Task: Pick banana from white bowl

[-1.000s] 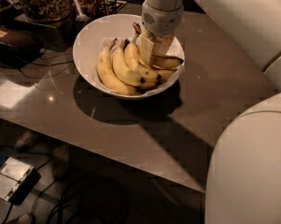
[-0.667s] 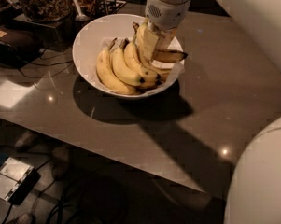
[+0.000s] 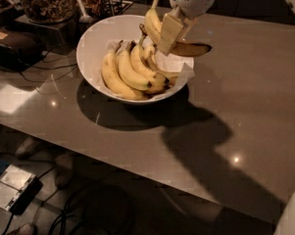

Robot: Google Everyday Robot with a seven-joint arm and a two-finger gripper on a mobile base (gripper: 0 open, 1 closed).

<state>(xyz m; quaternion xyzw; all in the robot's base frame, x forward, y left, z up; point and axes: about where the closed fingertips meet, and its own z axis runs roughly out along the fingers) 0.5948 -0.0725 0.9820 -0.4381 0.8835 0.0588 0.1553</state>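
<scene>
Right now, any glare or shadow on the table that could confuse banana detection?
Camera view: warm, dim lighting; the gripper, above the white bowl and shut on the banana, is well lit. Camera view: dark shadows of bowl and arm fall on the table toward the camera. Camera view: two small glare spots and a bright patch at left, none on the other bananas.

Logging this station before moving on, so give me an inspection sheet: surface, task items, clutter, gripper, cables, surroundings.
Surface: grey table, glossy, shadowed.
Job's things: banana held above the white bowl; other bananas lie in it on paper.
Clutter: jar, spoon, black device, far left.
Gripper: gripper over the bowl's right side, shut on the banana.
Cables: cable on the table; floor cables.
Surroundings: box on the floor.
</scene>
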